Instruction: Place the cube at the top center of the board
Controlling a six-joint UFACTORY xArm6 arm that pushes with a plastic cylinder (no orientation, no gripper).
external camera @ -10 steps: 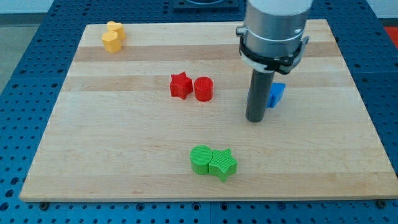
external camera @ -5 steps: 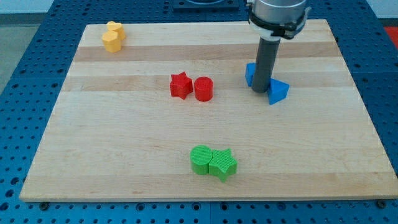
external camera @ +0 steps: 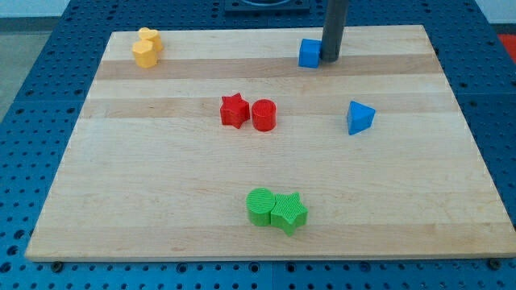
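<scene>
The blue cube (external camera: 310, 53) sits near the view's top edge of the wooden board (external camera: 161, 177), a little right of centre. My tip (external camera: 330, 58) stands right against the cube's right side, touching it. The rod rises straight out of the view's top.
A blue triangular block (external camera: 359, 118) lies at the right middle. A red star (external camera: 234, 110) and red cylinder (external camera: 264, 115) sit together at the centre. A green cylinder (external camera: 260, 206) and green star (external camera: 289, 213) sit together near the bottom. Two yellow blocks (external camera: 147, 48) are at the top left.
My tip has moved toward the view's top, pushing the blue cube from beside the blue triangular block up near the top edge. The triangular block stayed about where it was.
</scene>
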